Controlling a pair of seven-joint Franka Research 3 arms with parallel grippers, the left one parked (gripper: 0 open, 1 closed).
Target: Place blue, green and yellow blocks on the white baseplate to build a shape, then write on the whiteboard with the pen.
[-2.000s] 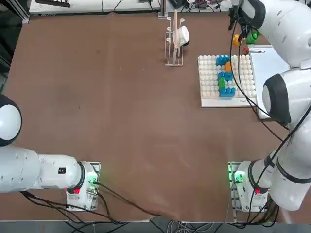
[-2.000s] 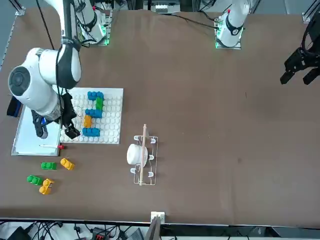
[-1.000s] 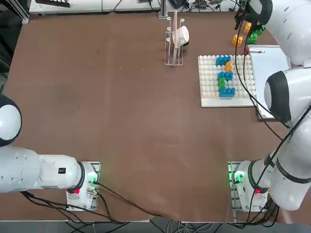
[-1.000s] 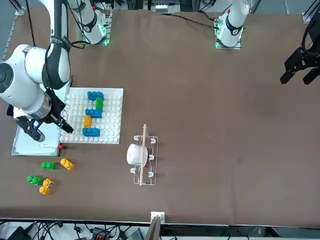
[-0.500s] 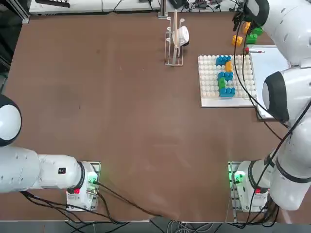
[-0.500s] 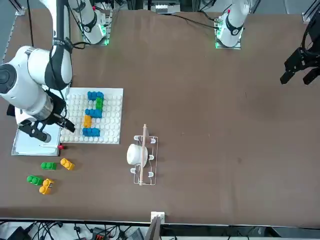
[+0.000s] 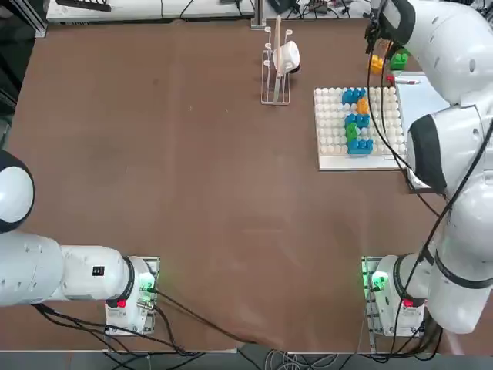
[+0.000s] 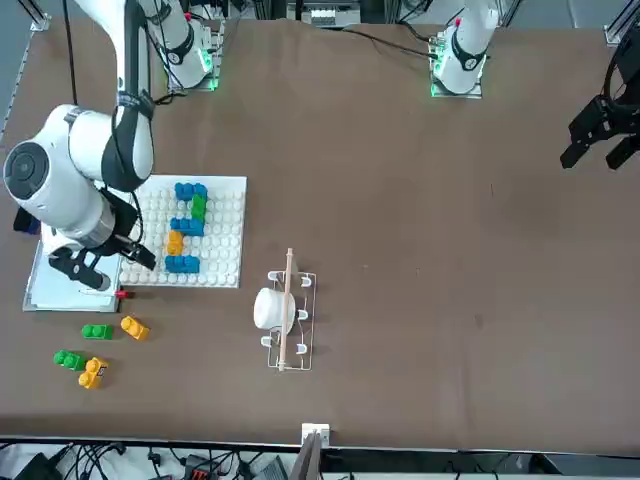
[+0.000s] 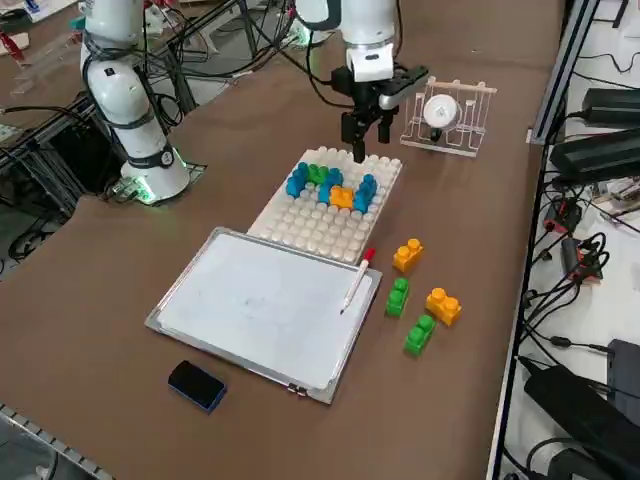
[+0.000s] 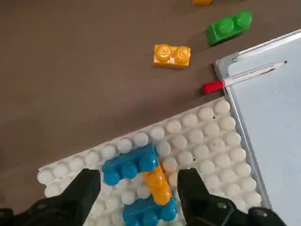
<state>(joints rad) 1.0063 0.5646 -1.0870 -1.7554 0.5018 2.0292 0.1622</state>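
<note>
White baseplate (image 9: 300,222) carries a joined run of blue, green and orange-yellow blocks (image 9: 332,186). Right gripper (image 9: 366,132) hangs above its far edge, fingers spread wide, holding nothing. Pen (image 9: 357,279) lies on whiteboard (image 9: 255,305); four loose bricks (image 9: 420,300) rest on tabletop (image 9: 120,280) beside it

My baseplate (image 9: 300,222) lies near the table's (image 9: 120,270) far right corner, touching the whiteboard (image 9: 250,305), which lies toward the right edge. Blocks (image 9: 335,187) sit on the baseplate. The pen (image 9: 356,282) rests on the whiteboard's far edge, its tip overhanging by the baseplate's corner. Four loose blocks (image 9: 420,300) lie beyond, by the far edge. The rack (image 9: 447,120) stands left of the baseplate. An eraser (image 9: 196,385) lies beside the whiteboard's near-right corner.
</note>
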